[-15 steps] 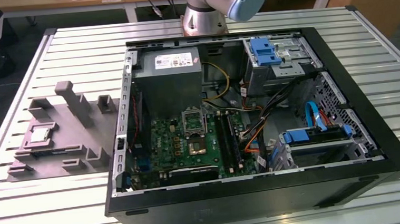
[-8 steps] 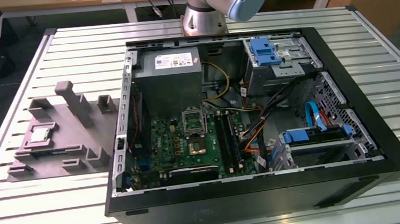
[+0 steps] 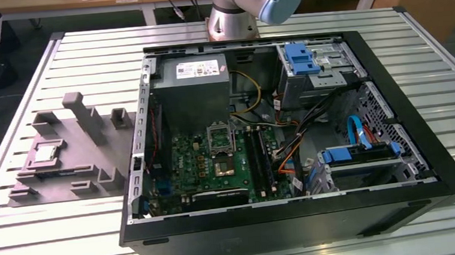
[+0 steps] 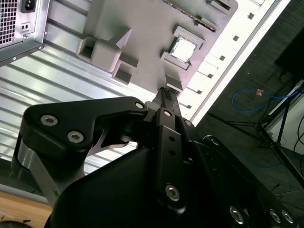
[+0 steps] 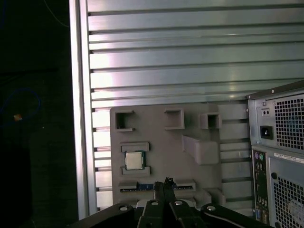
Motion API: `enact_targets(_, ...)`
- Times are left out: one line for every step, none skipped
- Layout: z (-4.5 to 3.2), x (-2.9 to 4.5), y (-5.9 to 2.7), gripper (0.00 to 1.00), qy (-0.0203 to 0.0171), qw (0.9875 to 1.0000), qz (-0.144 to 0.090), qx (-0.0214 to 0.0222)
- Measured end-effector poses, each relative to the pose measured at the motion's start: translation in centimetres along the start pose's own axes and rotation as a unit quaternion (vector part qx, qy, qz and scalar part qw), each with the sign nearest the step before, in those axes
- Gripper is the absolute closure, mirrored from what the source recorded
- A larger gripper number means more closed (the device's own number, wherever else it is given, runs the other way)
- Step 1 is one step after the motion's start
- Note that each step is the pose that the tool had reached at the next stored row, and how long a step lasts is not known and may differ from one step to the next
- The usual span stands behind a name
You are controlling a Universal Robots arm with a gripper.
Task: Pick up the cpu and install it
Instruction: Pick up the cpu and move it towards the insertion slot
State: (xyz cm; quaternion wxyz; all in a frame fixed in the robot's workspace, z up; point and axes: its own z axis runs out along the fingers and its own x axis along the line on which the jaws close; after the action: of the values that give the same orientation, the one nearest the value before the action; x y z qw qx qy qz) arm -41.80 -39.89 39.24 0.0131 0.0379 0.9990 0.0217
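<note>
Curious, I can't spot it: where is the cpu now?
The cpu lies in a recess of the grey holder, on the exterior view's left of the open computer case.
</note>
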Motion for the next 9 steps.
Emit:
enact_targets(0.00, 0.00, 0.00, 0.89, 0.0000, 1.0000, 0.000, 0.0000)
enact_targets(0.00, 0.00, 0.00, 0.89, 0.0000, 1.0000, 0.000, 0.0000)
enact_targets(0.00, 0.00, 0.00, 0.89, 0.0000, 1.0000, 0.000, 0.0000)
enact_targets(0.00, 0.00, 0.00, 0.89, 0.0000, 1.0000, 0.000, 0.0000)
enact_targets(0.00, 0.01, 0.00, 0.89, 0.0000, 1.0000, 0.000, 0.0000)
enact_targets(0.00, 0.01, 0.00, 0.89, 0.0000, 1.0000, 0.000, 0.0000)
enact_targets(0.00, 0.01, 0.00, 0.89, 0.0000, 1.0000, 0.000, 0.0000)
enact_targets(0.00, 0.01, 0.00, 0.89, 0.0000, 1.0000, 0.000, 0.0000)
enact_targets(0.00, 0.01, 0.00, 0.83, 0.0000, 1.0000, 0.000, 0.0000)
